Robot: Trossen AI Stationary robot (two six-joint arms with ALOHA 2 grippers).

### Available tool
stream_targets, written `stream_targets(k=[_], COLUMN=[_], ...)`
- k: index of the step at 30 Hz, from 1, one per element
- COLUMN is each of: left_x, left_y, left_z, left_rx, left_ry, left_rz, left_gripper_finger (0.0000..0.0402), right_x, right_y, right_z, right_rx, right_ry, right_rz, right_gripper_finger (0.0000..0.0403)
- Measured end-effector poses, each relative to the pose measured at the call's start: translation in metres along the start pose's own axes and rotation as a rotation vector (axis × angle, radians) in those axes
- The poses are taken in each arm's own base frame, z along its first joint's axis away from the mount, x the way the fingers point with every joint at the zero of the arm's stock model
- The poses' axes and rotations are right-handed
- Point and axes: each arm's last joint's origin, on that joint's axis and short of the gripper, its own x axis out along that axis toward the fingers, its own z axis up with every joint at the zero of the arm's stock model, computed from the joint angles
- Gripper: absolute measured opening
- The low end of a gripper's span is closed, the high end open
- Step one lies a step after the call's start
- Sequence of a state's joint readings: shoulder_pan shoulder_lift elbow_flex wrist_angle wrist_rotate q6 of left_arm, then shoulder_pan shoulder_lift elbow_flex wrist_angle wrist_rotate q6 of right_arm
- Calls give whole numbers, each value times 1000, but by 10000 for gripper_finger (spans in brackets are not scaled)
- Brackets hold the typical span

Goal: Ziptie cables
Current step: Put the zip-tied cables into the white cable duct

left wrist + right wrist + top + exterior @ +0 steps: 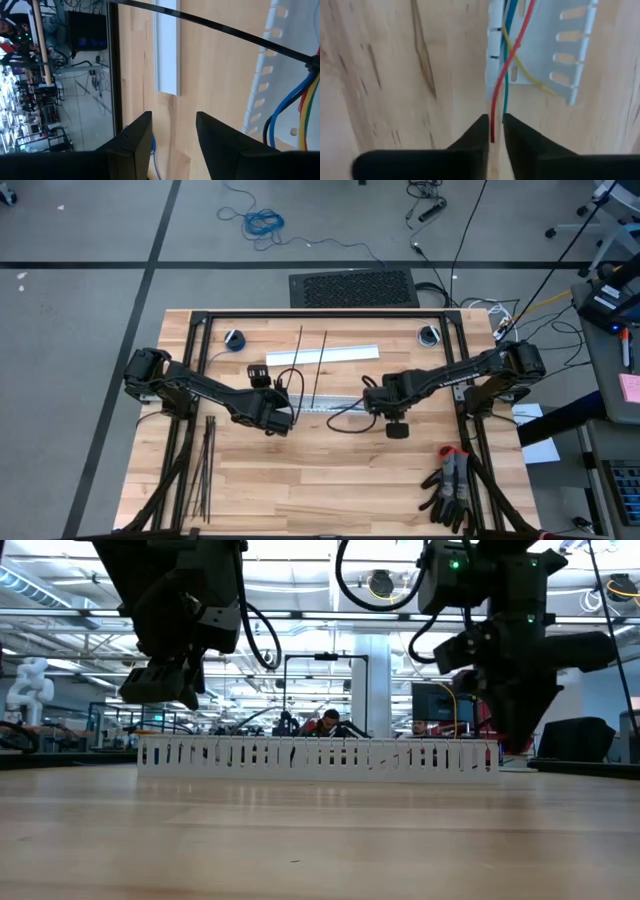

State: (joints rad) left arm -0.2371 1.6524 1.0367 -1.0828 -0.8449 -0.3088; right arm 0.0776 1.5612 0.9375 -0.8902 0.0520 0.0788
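Observation:
The cables (506, 55) are thin red, green, blue and yellow wires lying in a white slotted channel (330, 402) at mid-table. Their free ends stick out of the channel's right end. My right gripper (495, 131) points down there, its fingertips almost together on those ends. My left gripper (172, 135) hangs open above the wood by the channel's left end, with nothing between its fingers. One black ziptie (225, 30) runs across a flat white strip (167, 50) to the wires (300, 100). More zipties (205, 470) lie at the near left. My right gripper is closing on the red wire's free end (492, 125) between its two fingertips, with the green wire's end (504, 112) beside it. The fingers come from above, pointing down. From the tips the wires run back into the channel's open end, lying low over the wood.
A second black ziptie (300, 360) lies on the far half of the table. Dark gloves (450, 485) sit at the near right. A black frame (320, 315) borders the far edge and both sides. Bare wood stretches along the table's near middle.

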Motion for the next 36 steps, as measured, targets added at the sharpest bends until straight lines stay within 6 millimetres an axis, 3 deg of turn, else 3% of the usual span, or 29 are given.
stream_targets(k=[2,5,17,26,32,36], left_x=[0,0,0,0,-1,-11], left_y=[0,1,4,6,6,9], left_z=[0,0,-6,-12,-12,-4], left_rx=[0,0,20,6,10,-45], left_ry=[-4,-8,44,82,85,45], left_rz=[12,25,44,61,61,45], left_gripper_finger=[152,152,152,152,152,152], right_x=[1,1,2,32,35,34], right_y=[-1,-2,-10,-17,-17,-17], right_z=[0,3,-7,-34,-33,-29], right_rx=[-5,-4,42,105,106,102], right_ry=[-7,-30,74,169,133,104], right_rz=[0,2,-7,-15,-14,-10], right_gripper_finger=[15,4,1,0,0,0])
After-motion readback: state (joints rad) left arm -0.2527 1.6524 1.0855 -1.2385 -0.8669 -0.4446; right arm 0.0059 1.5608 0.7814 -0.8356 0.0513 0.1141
